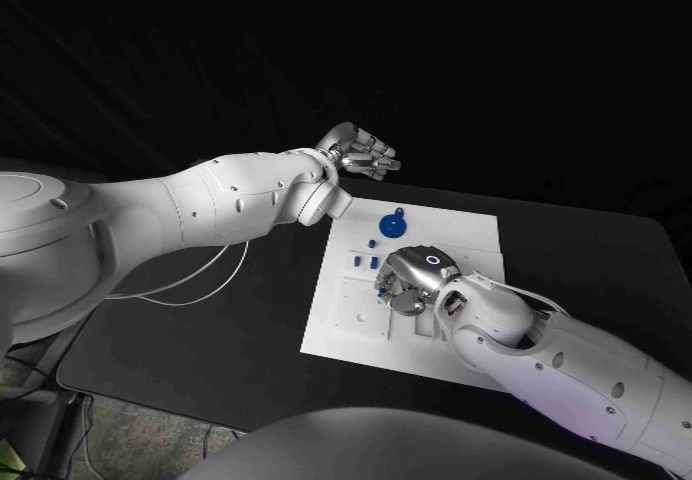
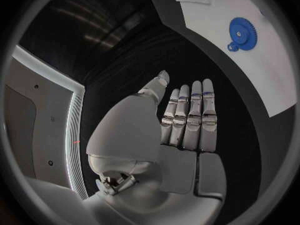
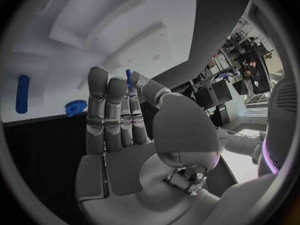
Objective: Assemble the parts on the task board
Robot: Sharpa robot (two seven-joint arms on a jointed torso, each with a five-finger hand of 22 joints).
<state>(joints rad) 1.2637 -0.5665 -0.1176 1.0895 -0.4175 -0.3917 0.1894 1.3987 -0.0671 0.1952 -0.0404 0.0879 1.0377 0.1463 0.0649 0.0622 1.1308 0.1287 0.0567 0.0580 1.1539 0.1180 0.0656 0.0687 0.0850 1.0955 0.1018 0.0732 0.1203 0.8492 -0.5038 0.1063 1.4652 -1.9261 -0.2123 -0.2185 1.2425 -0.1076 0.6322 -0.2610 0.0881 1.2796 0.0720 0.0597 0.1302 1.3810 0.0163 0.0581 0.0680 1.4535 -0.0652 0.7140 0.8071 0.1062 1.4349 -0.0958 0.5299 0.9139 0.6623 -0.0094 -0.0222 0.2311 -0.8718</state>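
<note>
Left hand [image 1: 361, 151]: you see it raised past the far left corner of the task board [image 1: 469, 225], fingers straight and together in its wrist view, grasping nothing.
Task board: white plate at the middle of the black table [image 1: 188, 330].
Blue gear [image 1: 392, 225]: flat on the board's far part, free of both hands.
Small blue parts [image 1: 362, 260]: on the board just left of the right hand.
Right hand [image 1: 411, 280]: low over the board's middle, pinching a thin blue pin [image 3: 129, 78] between thumb and a finger.

A black table [image 1: 202, 330] carries a white cable [image 1: 188, 285] along its left part.
</note>
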